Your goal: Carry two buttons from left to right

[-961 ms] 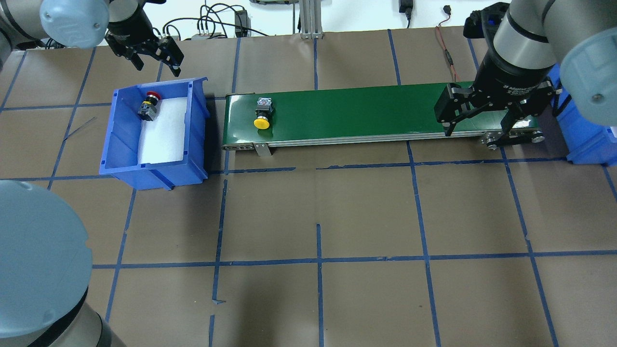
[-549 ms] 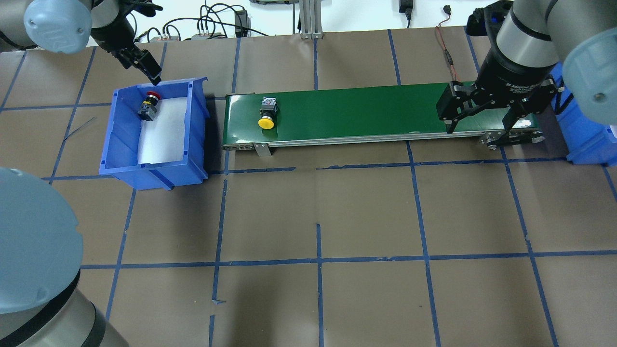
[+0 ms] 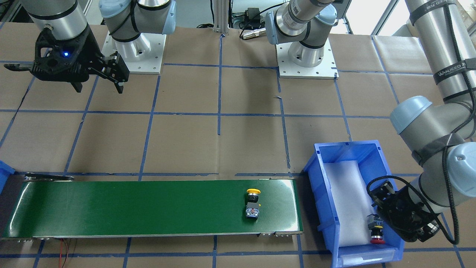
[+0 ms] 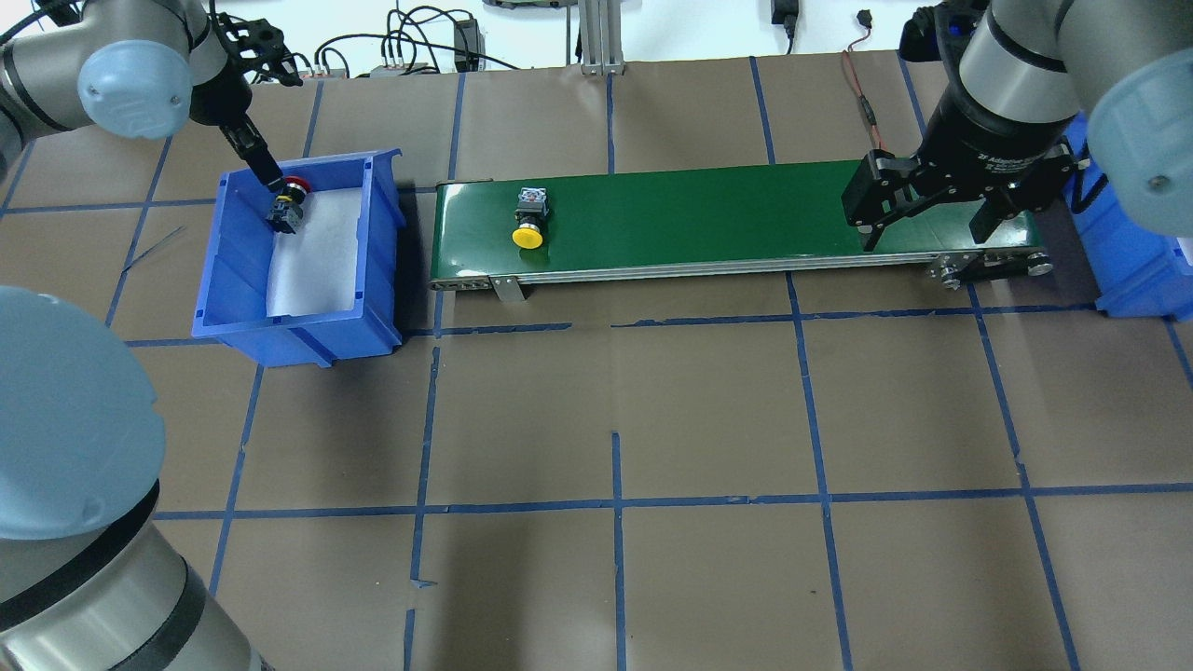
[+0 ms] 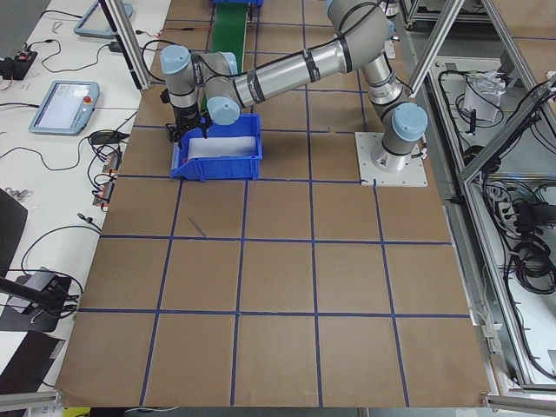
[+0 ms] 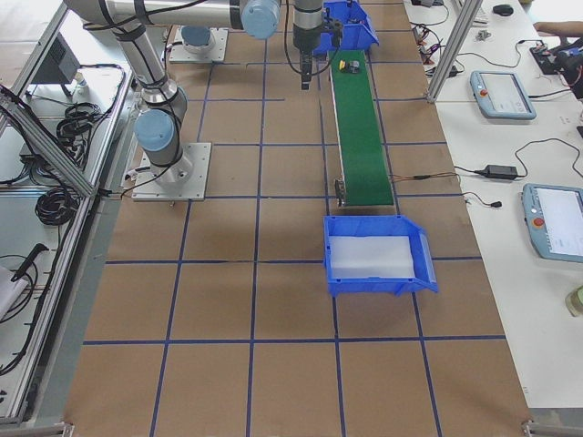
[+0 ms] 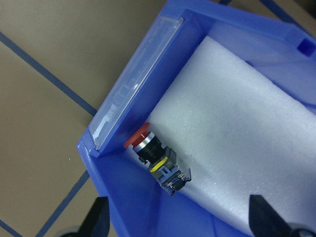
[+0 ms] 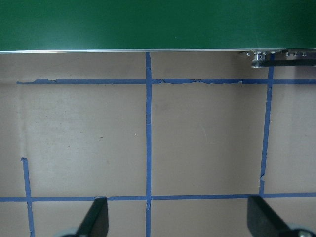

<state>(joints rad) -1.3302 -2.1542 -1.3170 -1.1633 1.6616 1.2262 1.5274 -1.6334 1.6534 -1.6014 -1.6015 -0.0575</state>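
The red button (image 4: 287, 200) lies on its side on white foam in the far corner of the left blue bin (image 4: 298, 331); it also shows in the left wrist view (image 7: 153, 155) and the front view (image 3: 375, 230). My left gripper (image 4: 263, 166) hangs just over that corner, open and empty (image 7: 180, 227), and the button is not between its fingers. The yellow button (image 4: 529, 224) lies on the green conveyor belt (image 4: 699, 214) near its left end, and shows in the front view (image 3: 253, 203). My right gripper (image 4: 925, 219) is open and empty over the bare table beside the belt.
A second blue bin (image 4: 1132, 280) stands past the conveyor's right end. The right wrist view shows brown table paper with blue tape lines below the belt's edge (image 8: 148, 50). Cables lie along the table's far edge.
My left gripper has come down and leftward to the bin's far corner over the red button. The yellow button has moved a little to the right on the belt. The right gripper has barely moved.
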